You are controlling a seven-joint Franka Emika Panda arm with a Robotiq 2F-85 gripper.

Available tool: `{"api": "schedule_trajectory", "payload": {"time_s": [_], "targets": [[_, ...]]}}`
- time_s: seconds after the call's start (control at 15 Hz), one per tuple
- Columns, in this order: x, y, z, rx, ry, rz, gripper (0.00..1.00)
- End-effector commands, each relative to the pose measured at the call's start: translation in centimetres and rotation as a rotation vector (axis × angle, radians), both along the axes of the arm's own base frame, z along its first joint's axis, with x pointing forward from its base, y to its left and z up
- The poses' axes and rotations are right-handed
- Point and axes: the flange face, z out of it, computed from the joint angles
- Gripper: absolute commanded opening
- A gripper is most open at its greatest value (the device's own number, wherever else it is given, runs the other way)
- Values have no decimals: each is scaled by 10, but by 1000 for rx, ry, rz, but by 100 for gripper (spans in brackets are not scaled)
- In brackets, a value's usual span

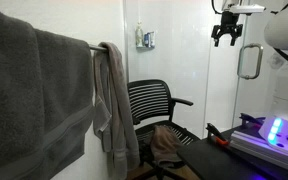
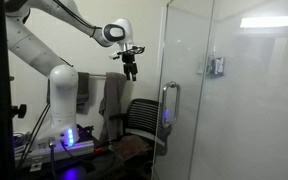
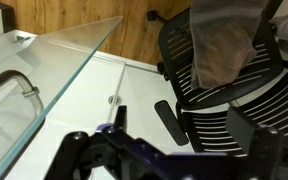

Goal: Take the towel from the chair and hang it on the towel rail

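The taupe towel [image 1: 166,143] lies crumpled on the seat of the black office chair [image 1: 156,103]. In the wrist view the towel [image 3: 220,45] shows on the seat beyond the chair's slatted backrest [image 3: 229,110]. The towel rail [image 1: 95,47] is a thin bar on the wall, with a large dark grey towel [image 1: 29,95] and a paler narrow towel [image 1: 111,100] hanging on it. My gripper [image 1: 225,38] is open and empty, high above the chair and to one side; it also shows in an exterior view [image 2: 131,70] and in the wrist view [image 3: 184,125].
A glass door with a looped chrome handle [image 1: 249,62] stands close beside my gripper; the glass edge [image 3: 79,60] runs past the chair. A bench with a blue-lit device [image 1: 274,130] is near the chair. The robot base [image 2: 62,95] stands in front of the hung towels.
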Motion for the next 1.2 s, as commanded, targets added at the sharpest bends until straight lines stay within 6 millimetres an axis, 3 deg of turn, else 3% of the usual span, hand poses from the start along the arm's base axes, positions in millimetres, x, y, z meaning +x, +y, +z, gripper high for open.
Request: {"api": "schedule_trajectory", "payload": {"time_s": [0.0, 0.13, 0.2, 0.6, 0.73, 1.13], "targets": [[0, 0, 1, 0, 1, 0, 100], [0, 0, 1, 0, 1, 0, 100], [17, 7, -19, -1, 92, 19, 100], [66, 84, -125, -36, 349, 227, 100], [81, 100, -153, -95, 376, 284, 100], [144, 88, -214, -170, 312, 191, 100]]}}
